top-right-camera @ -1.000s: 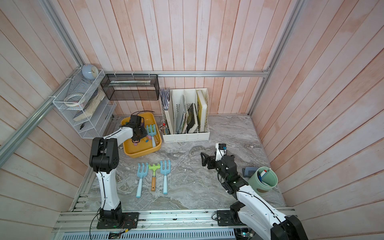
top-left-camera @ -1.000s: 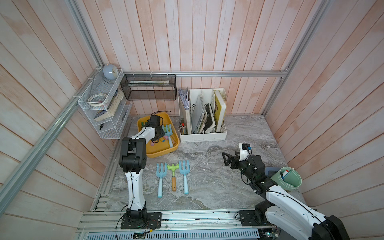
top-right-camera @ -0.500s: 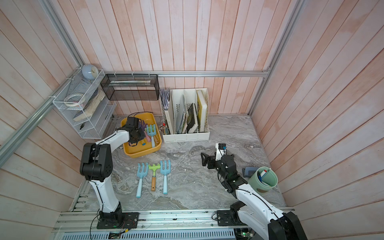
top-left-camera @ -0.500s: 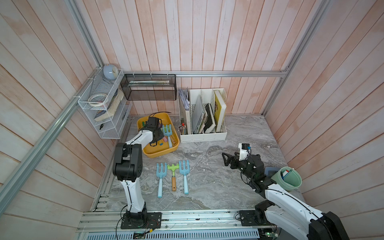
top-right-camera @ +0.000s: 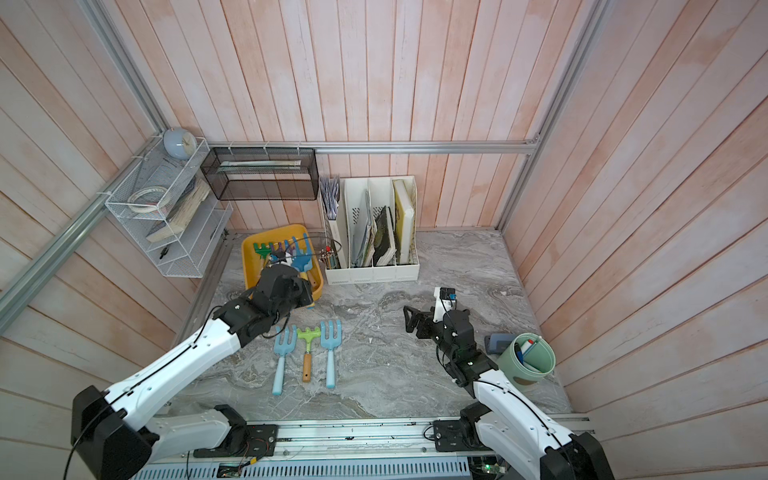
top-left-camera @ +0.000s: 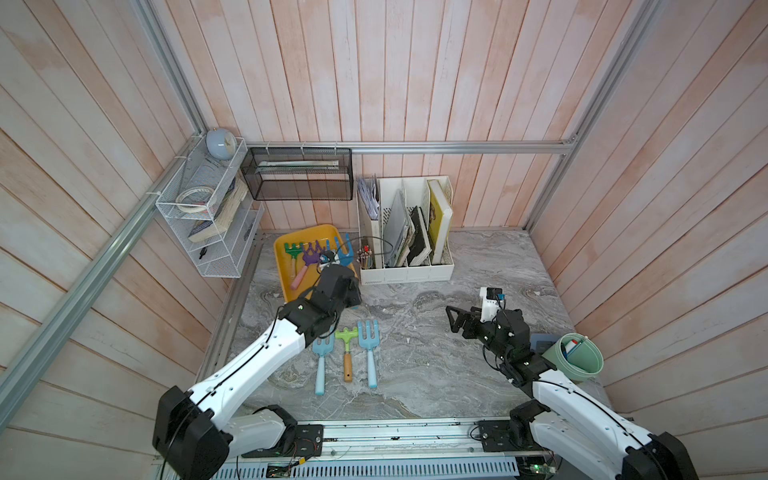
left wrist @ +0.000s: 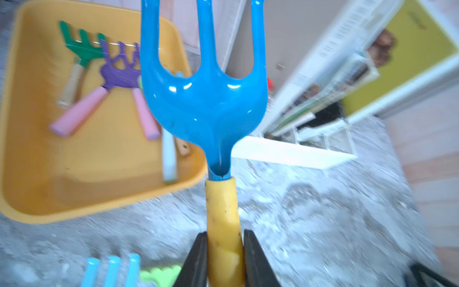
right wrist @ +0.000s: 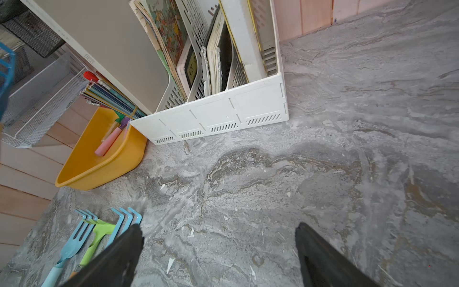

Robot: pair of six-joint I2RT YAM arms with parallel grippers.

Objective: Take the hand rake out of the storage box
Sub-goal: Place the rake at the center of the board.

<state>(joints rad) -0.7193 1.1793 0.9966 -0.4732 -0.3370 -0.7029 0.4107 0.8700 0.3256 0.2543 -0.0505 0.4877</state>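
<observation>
My left gripper [left wrist: 224, 248] is shut on the yellow handle of a blue three-pronged hand rake [left wrist: 206, 99]. The rake hangs in the air, its handle over the marble just outside the near right corner of the yellow storage box [top-left-camera: 286, 266]. Its blue head [top-left-camera: 344, 254] shows past my wrist in both top views. Several other rakes still lie in the box, among them a green one [left wrist: 82, 47] and a purple one with a pink handle [left wrist: 119, 72]. My right gripper [top-left-camera: 453, 320] stands open and empty above the table at the right.
Two light blue rakes [top-left-camera: 322, 353] [top-left-camera: 369, 345] and a green one [top-left-camera: 347, 345] lie side by side in front of the box. The white file organizer [top-left-camera: 407, 266] stands right of the box, with a pencil bundle [top-left-camera: 365, 257] in its leftmost slot. A green cup [top-left-camera: 579, 361] is at the right.
My left arm has drawn back from inside the box toward the front, bringing the blue rake up and out past the near rim. The right arm has stayed put.
</observation>
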